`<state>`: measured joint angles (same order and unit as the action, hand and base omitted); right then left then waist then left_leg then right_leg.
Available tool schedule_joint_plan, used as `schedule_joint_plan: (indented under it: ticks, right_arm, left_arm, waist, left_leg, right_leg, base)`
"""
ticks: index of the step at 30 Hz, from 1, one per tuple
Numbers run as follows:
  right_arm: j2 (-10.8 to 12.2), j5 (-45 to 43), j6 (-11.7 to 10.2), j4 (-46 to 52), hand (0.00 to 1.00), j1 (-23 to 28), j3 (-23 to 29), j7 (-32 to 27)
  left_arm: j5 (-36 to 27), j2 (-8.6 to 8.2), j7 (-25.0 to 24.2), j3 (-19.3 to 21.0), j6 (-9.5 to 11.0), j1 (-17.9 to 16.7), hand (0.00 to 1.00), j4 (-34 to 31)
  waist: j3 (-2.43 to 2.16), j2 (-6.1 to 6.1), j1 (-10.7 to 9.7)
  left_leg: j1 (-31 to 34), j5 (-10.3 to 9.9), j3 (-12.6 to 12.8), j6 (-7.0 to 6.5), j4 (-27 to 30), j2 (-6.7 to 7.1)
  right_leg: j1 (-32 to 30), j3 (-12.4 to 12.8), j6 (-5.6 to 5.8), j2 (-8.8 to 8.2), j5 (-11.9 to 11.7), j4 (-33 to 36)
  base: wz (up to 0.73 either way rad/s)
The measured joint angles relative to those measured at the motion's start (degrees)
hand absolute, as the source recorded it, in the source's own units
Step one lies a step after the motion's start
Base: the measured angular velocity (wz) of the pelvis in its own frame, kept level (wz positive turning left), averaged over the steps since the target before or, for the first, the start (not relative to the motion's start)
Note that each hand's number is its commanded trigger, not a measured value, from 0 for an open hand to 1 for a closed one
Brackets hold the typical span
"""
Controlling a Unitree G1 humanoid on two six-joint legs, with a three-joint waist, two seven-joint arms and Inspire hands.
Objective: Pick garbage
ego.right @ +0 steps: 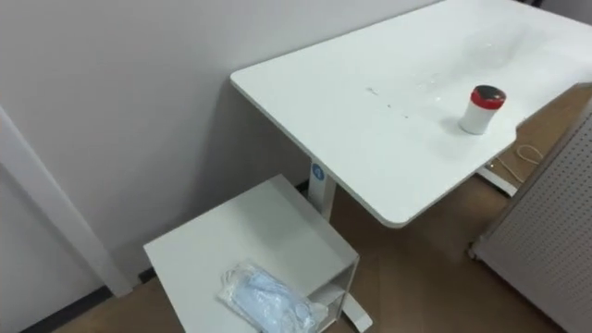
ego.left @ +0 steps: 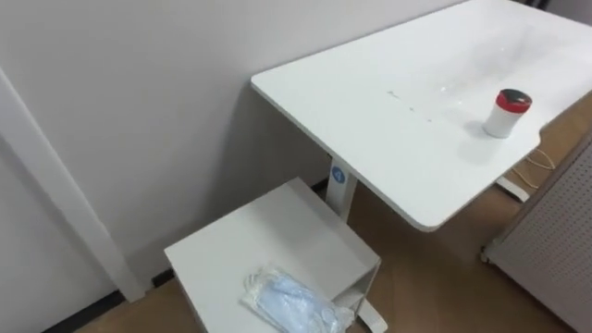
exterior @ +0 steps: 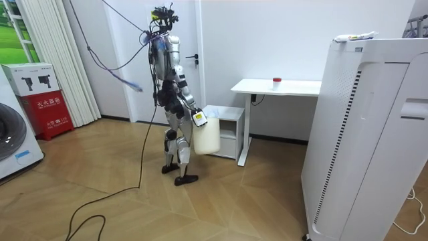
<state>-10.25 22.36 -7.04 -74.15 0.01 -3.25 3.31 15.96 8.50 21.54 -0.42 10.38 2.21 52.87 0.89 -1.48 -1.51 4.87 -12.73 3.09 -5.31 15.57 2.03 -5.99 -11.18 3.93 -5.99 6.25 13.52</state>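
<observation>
A crumpled pale-blue packet in clear plastic wrap (ego.left: 294, 303), the only garbage-like item here, lies on the flat top of a low white box-shaped cabinet (ego.left: 268, 236). It sits near the front edge, at about six o'clock in the head camera's view, and nothing is touching it. Just beyond the cabinet, toward one o'clock, a white rectangular desk (ego.left: 388, 120) stands on a white column leg (ego.left: 342, 185), with its near corner over the floor to the right of the cabinet. A small white cylindrical canister with a red lid (ego.left: 507, 113) stands upright on the desk at about two o'clock, close to the edge and well apart from the packet. At four o'clock a white perforated panel (ego.left: 555, 250) stands on the wooden floor, and a thin yellowish cable (ego.left: 535, 162) loops on the floor between it and the desk. A plain grey-white wall (ego.left: 120, 111) runs from nine to twelve o'clock. In the room view the robot stands upright on the wooden floor facing the cabinet and desk, and a tall cream plastic bin (exterior: 207, 138) hangs at its right hand (exterior: 198, 118) beside its thigh. That hand is clasped on the bin's rim. A large white appliance (exterior: 368, 134) stands at that view's three o'clock.
</observation>
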Motion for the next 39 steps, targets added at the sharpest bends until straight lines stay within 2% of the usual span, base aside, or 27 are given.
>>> schedule_joint_plan:
  ticks: [3, 6, 11, 12, 13, 15, 18, 21, 23, 25, 28, 32, 35, 36, 39]
  right_arm:
    - [-0.03, 0.08, 0.12, -1.37, 1.0, -1.62, -0.16, 0.69]
    - [-0.05, -0.05, 0.4, -1.29, 1.0, -3.77, -1.17, 0.64]
    - [-0.56, -0.36, 0.57, -2.97, 1.0, -8.64, -3.27, 0.63]
    - [-0.6, -0.39, 0.58, -3.76, 1.0, -9.97, -3.85, 0.59]
    - [-0.69, -0.38, 0.57, -4.28, 1.0, -11.0, -4.36, 0.56]
    - [-0.67, -0.35, 0.62, -4.94, 1.0, -12.34, -4.6, 0.6]
    - [-0.73, 0.42, 0.79, -4.9, 1.0, -14.04, -7.08, 0.56]
    - [-0.68, 1.03, 0.8, -5.08, 1.0, -15.91, -10.45, 0.51]
    - [-0.68, 2.0, 0.84, -5.19, 1.0, -17.0, -11.82, 0.48]
    - [-0.46, 2.47, 0.85, -5.1, 1.0, -18.23, -12.95, 0.36]
    - [-0.47, 2.69, 0.74, -4.58, 1.0, -20.05, -13.56, -0.45]
    - [-0.39, 3.19, 0.75, -3.68, 1.0, -20.45, -13.59, -0.95]
    - [-0.24, 4.3, 0.73, -3.23, 1.0, -21.34, -13.62, -1.22]
    - [-0.15, 4.46, 0.72, -3.19, 1.0, -21.43, -13.63, -1.19]
    - [-0.25, 5.1, 0.68, -3.15, 1.0, -21.7, -13.61, -1.22]
  left_arm:
    - [-0.26, 0.18, 1.65, -1.09, 0.28, 3.63, 0.0, -0.09]
    - [-0.13, 0.99, 3.42, -4.03, 0.36, 7.49, 0.0, -0.15]
    - [0.32, 1.32, 5.75, -5.44, 1.66, 15.46, 0.0, 0.48]
    - [0.89, 1.32, 5.86, -5.48, 2.07, 17.37, 0.0, 1.61]
    - [1.02, 1.32, 5.86, -5.55, 2.19, 18.8, 0.0, 2.82]
    - [1.08, 1.34, 5.87, -5.55, 2.18, 20.18, 0.0, 3.64]
    - [0.99, 1.67, 6.31, -7.54, 2.06, 22.15, 0.0, 5.43]
    - [1.01, 1.51, 6.99, -10.09, 1.97, 24.78, 0.0, 8.12]
    - [1.06, 1.24, 7.02, -10.99, 1.91, 26.49, 0.0, 9.47]
    - [1.79, 1.35, 7.51, -12.39, 1.6, 28.49, 0.0, 9.68]
    - [2.14, 1.34, 8.7, -14.11, 1.55, 29.53, 0.0, 9.68]
    - [2.73, 1.35, 10.35, -15.81, 1.54, 29.97, 0.0, 9.79]
    - [2.93, 1.36, 10.74, -16.71, 1.28, 32.45, 0.0, 11.98]
    - [3.06, 1.35, 10.68, -16.74, 1.16, 33.38, 0.0, 12.39]
    - [3.09, 1.4, 10.29, -16.73, 1.02, 35.14, 0.0, 13.03]
  waist:
    - [0.21, 0.01, -0.2]
    - [0.39, 0.48, -1.13]
    - [1.6, 2.52, -2.67]
    - [1.92, 3.16, -2.93]
    - [2.06, 3.81, -3.34]
    - [2.19, 4.3, -3.73]
    - [2.31, 4.41, -4.04]
    - [2.97, 4.28, -4.83]
    - [3.12, 4.32, -4.93]
    - [3.95, 4.56, -5.06]
    - [4.53, 4.93, -5.84]
    - [4.82, 5.02, -6.72]
    - [5.05, 5.01, -7.68]
    - [5.26, 5.0, -7.88]
    - [5.4, 5.06, -8.25]
  left_leg:
    - [0.67, -0.01, 0.97, 0.01, 0.01, -0.12]
    - [2.57, -0.01, 1.34, 0.01, 0.35, -0.16]
    - [7.09, -0.01, 1.73, 0.02, 2.93, -0.38]
    - [8.19, 0.0, 1.89, 0.02, 3.51, -0.43]
    - [9.34, 0.01, 2.01, 0.04, 3.98, -0.43]
    - [10.73, 0.16, 2.34, 0.08, 4.22, -0.41]
    - [13.43, 0.24, 2.86, 0.12, 5.5, -0.48]
    - [16.39, 0.24, 2.83, 0.12, 7.13, -0.71]
    - [18.32, 0.23, 2.76, 0.13, 8.22, -0.93]
    - [20.84, 0.19, 2.8, 0.16, 9.65, -1.29]
    - [23.34, 0.17, 2.97, 0.17, 10.35, -1.39]
    - [25.67, 0.17, 3.09, 0.18, 11.16, -1.45]
    - [28.41, 0.17, 3.13, 0.18, 12.96, -1.63]
    - [29.26, 0.17, 3.13, 0.18, 13.37, -1.7]
    - [31.27, -0.04, 3.03, 0.19, 14.29, -1.87]
  right_leg:
    - [-1.05, 0.02, -0.06, 0.0, -0.03, 0.03]
    - [-2.77, 0.03, -0.48, -0.01, -0.33, -0.18]
    - [-7.22, 0.09, -0.82, -0.14, -0.56, 1.86]
    - [-8.48, 0.18, -0.87, -0.22, -0.58, 2.54]
    - [-9.75, 0.19, -0.93, -0.35, -0.58, 3.25]
    - [-11.61, 0.14, -1.11, -0.65, -0.52, 4.3]
    - [-14.81, 0.26, -1.46, -0.94, -0.34, 6.31]
    - [-17.36, 0.03, -1.86, -0.98, -0.58, 7.09]
    - [-18.8, -0.07, -2.14, -0.92, -0.81, 7.38]
    - [-20.99, 0.01, -2.37, -0.89, -1.13, 8.16]
    - [-23.63, 0.11, -2.56, -0.88, -1.24, 9.45]
    - [-26.23, 0.22, -2.72, -0.9, -1.29, 10.51]
    - [-28.63, 0.24, -2.89, -0.93, -1.38, 11.47]
    - [-29.33, 0.18, -2.98, -0.92, -1.43, 11.62]
    - [-31.17, 0.1, -3.12, -0.93, -1.37, 12.69]
  base:
    - [-0.13]
    - [-0.09]
    - [-0.04]
    - [-0.09]
    - [-0.07]
    - [-0.07]
    - [-0.06]
    - [0.0]
    - [0.0]
    - [0.02]
    - [-0.01]
    - [-0.01]
    - [0.0]
    - [0.0]
    - [0.0]
